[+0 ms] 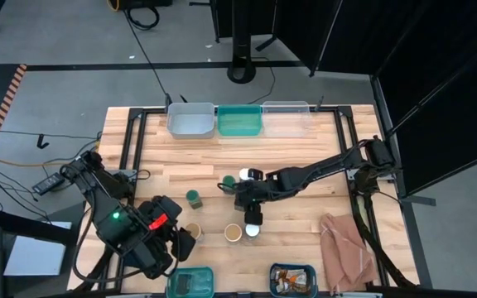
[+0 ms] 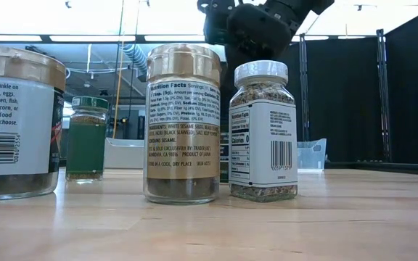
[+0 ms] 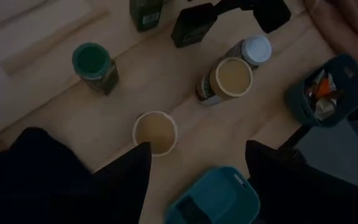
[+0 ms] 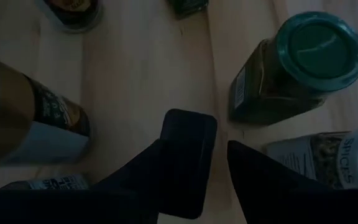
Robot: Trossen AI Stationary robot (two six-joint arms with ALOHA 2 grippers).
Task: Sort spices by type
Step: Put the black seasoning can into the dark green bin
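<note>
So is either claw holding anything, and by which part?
A small dark box sits inside the right claw; whether it's gripped can't be told; left claw: nothing.
</note>
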